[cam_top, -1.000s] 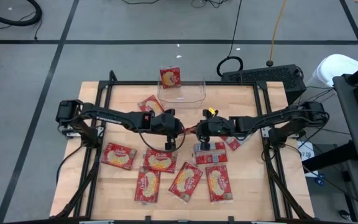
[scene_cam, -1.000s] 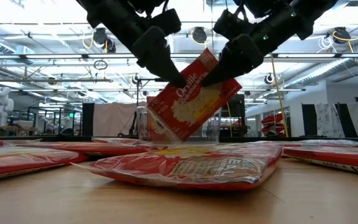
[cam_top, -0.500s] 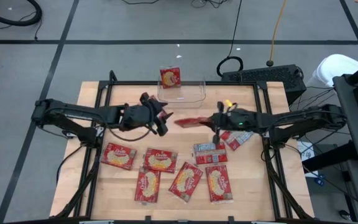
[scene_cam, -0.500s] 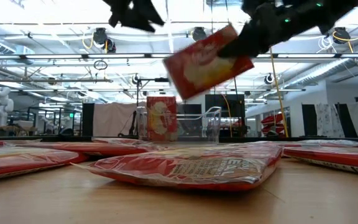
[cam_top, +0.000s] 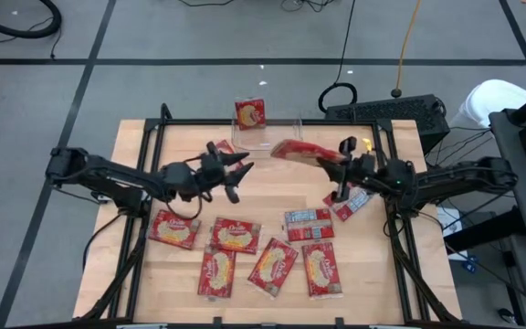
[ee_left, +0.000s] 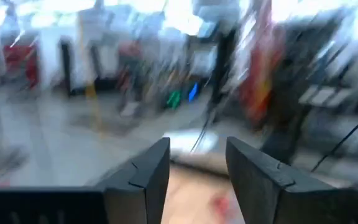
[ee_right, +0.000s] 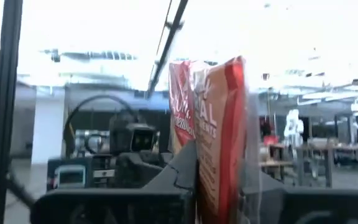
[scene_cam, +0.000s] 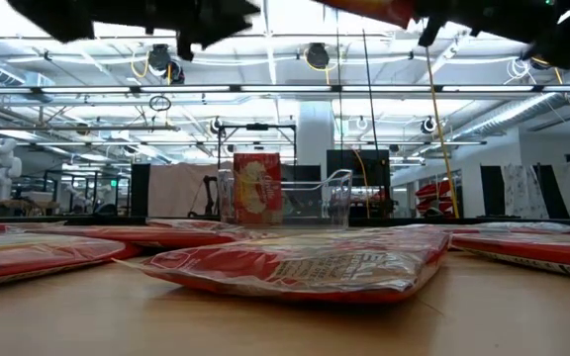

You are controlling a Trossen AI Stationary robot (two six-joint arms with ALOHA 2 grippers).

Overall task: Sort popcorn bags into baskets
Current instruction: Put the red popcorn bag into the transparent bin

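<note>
- Both arms are pulling apart; right end effector [cam_top: 329, 157] is now carrying the popcorn bag [cam_top: 295, 151] alone, clamped tight, just beside the clear basket [cam_top: 277, 135].
- Left end effector [cam_top: 236, 169] is hanging apart, empty.
- Dropping it in looks next.

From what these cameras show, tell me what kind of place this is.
Probably a robotics lab or open workshop: a wooden work table on a grey taped floor, exposed ceiling beams with lights, and a computer keyboard beside the rig.
</note>
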